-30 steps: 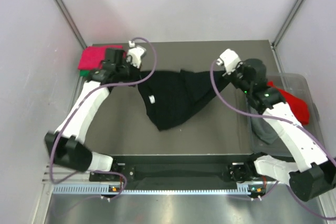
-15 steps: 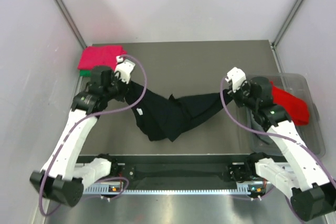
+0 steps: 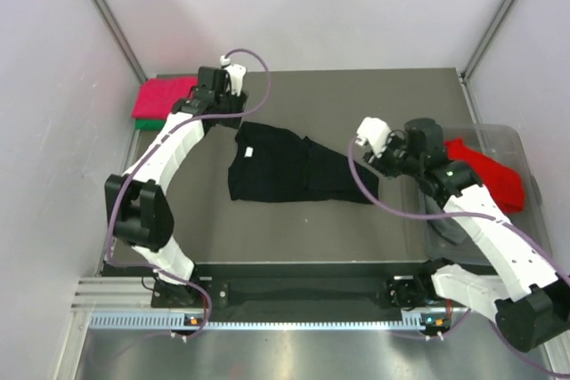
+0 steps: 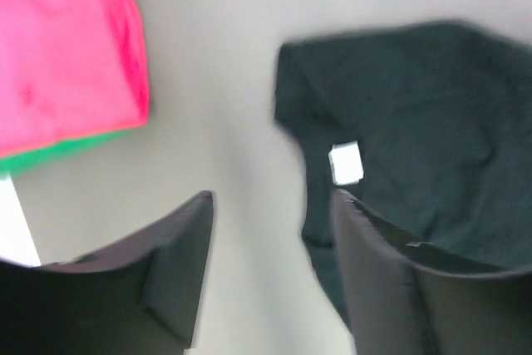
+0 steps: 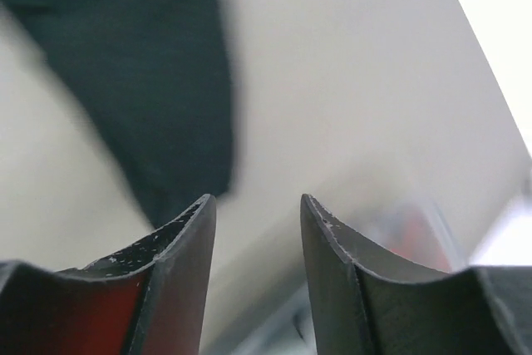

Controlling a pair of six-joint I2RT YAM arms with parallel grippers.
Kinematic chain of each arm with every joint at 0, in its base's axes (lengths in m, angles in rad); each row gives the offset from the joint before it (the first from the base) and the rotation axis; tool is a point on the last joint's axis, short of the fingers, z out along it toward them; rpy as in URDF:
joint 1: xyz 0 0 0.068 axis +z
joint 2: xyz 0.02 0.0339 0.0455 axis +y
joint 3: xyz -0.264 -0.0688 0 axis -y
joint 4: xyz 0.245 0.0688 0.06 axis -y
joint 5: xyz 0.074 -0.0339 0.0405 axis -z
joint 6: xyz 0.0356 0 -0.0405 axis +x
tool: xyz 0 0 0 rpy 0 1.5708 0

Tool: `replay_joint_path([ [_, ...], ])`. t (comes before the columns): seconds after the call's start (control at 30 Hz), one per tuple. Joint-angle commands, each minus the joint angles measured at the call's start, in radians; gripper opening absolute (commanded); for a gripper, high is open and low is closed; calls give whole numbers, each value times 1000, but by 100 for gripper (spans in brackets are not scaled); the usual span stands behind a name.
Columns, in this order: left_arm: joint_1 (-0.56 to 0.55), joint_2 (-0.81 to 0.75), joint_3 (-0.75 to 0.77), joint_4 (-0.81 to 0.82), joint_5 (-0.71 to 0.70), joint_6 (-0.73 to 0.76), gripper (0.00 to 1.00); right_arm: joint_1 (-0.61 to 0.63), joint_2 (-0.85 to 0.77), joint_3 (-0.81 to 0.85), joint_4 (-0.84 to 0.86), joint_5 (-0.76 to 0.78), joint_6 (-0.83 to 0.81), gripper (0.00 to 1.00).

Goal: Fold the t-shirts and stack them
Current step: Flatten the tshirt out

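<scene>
The black t-shirt (image 3: pixel 285 166) lies spread on the table (image 3: pixel 356 100), with the pink-red t-shirt (image 3: pixel 162 96) at the far-left corner.

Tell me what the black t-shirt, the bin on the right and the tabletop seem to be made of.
Black t-shirt: soft matte cloth, probably a cotton knit; it lies limp and creased.
Bin: clear, slightly glossy plastic; it has see-through walls with pale edges.
Tabletop: dark grey, smooth and matte; the material is unclear, perhaps laminate or a mat.
</scene>
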Motion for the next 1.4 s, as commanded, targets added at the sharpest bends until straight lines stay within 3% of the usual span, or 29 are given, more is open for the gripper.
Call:
replay_joint_path([
  [0.0,4,-171,-163,114,-112,-26,66,111,35,19,-102,-191,-162,45],
  [0.07,7,-275,-297,131,-141,0,73,205,69,-1,-48,-151,-194,44],
  [0.13,7,-358,-380,108,-163,8,74,296,148,-3,-5,-113,-234,43],
  [0.4,93,-570,-515,-11,-58,-15,73,491,489,101,162,53,-362,41],
  [0.63,158,-627,-561,-59,-25,-11,72,514,623,149,279,71,-368,38],
  [1.2,196,-630,-598,-30,29,-26,71,513,785,240,256,113,-356,34],
  [1.3,201,-628,-600,-28,35,-27,71,514,804,253,248,131,-350,31],
  [1.37,204,-630,-600,-30,37,-27,71,511,816,266,244,136,-346,23],
])
